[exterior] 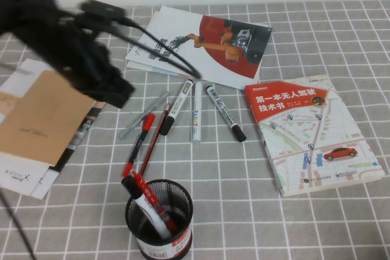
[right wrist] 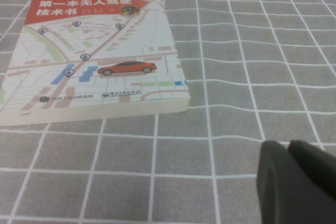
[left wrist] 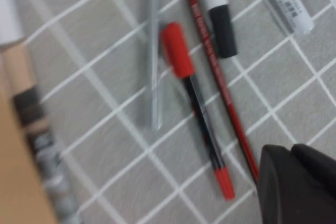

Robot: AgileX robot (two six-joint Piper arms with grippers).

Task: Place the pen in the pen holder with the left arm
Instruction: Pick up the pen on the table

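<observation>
The slim grey pen (exterior: 144, 115) lies flat on the checked cloth at the left of a row of pens. In the left wrist view the pen (left wrist: 154, 51) is beside a red-capped pen (left wrist: 194, 103). The black mesh pen holder (exterior: 159, 214) stands upright near the front edge with a marker and a red pen inside. My left gripper (exterior: 116, 92) hovers just left of and above the grey pen, apart from it. It is shut (left wrist: 290, 150) and empty. My right gripper (right wrist: 287, 144) is shut over bare cloth, out of the high view.
A thin red pencil (exterior: 155, 138), two black-capped markers (exterior: 177, 106) (exterior: 225, 114) and a white marker (exterior: 197, 112) lie next to the pen. A map-cover book (exterior: 314, 132) lies at the right, booklets (exterior: 201, 44) at the back, and a brown envelope (exterior: 42, 117) at the left.
</observation>
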